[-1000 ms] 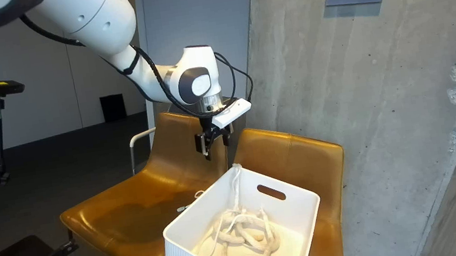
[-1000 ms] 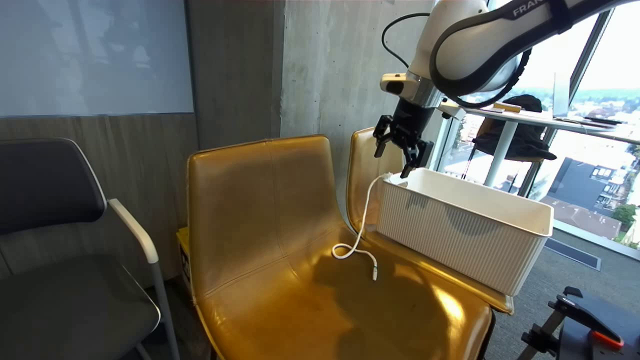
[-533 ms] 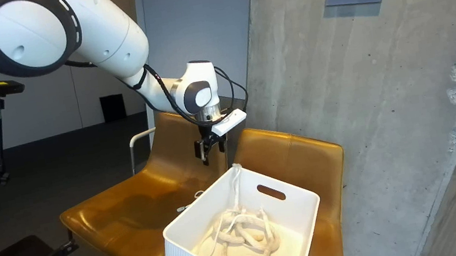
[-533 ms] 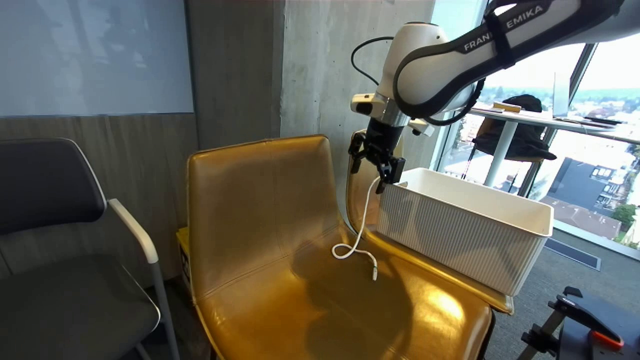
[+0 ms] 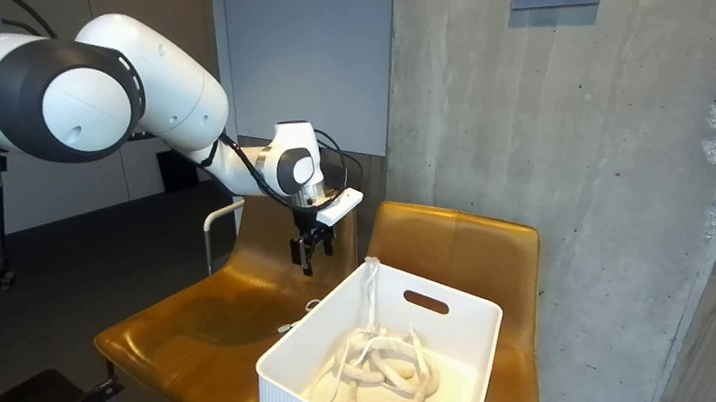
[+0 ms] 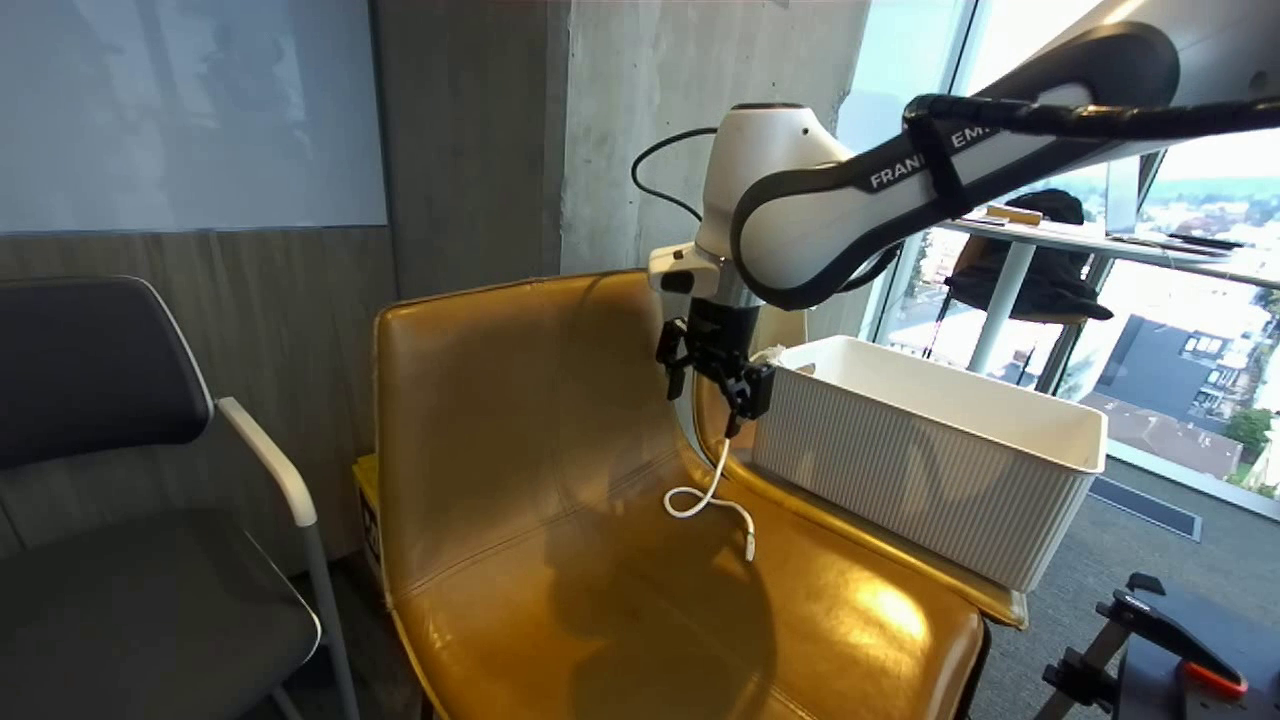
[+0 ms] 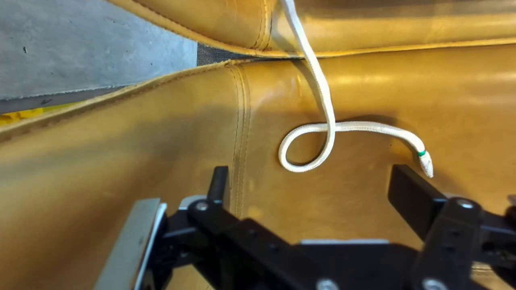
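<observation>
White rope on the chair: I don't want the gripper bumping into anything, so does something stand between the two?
Nothing visible does. In the wrist view, the rope lies in plain sight on the chair, beyond the open gripper. The box stands off to one side.

In an exterior view I look down into the bin (image 5: pixel 459 331) | in an exterior view, shallower, I face its side (image 6: pixel 910 480) (window (image 6: pixel 905 80) beyond) | both share the bin | wrist: nearest, down past my pincer (image 7: pixel 312 176) at the rope (image 7: pixel 331 121)
</observation>
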### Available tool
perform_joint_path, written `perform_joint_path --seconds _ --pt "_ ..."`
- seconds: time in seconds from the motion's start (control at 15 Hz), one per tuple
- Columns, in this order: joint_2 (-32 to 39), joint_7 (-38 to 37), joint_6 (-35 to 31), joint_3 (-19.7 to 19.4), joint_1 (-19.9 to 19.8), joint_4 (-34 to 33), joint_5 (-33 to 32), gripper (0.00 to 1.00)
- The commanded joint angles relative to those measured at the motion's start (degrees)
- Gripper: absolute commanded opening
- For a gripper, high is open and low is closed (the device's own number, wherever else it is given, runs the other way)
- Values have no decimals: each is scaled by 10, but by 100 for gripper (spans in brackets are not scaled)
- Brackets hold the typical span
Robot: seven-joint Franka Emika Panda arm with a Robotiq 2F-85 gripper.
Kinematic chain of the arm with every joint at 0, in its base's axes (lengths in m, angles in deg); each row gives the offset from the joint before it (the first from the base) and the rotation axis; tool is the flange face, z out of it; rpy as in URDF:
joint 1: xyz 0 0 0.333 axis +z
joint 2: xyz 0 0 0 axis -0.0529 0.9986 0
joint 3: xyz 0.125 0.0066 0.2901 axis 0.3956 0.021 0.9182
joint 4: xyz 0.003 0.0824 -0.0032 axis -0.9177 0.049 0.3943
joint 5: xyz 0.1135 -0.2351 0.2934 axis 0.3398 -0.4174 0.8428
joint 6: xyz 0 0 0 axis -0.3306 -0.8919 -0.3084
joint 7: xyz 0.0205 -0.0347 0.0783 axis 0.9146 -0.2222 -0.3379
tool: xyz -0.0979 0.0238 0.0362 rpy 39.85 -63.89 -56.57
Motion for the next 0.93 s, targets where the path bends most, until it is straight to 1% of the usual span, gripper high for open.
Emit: perform_joint_path --seconds 0.0,0.33,0.6,0.87 --pt "12 20 12 -10 8 -3 -34 100" --pt "7 29 -23 -31 2 61 -79 100" --pt "6 30 -53 -46 -4 87 -105 100" --pt "7 24 -88 -50 -5 102 -113 100"
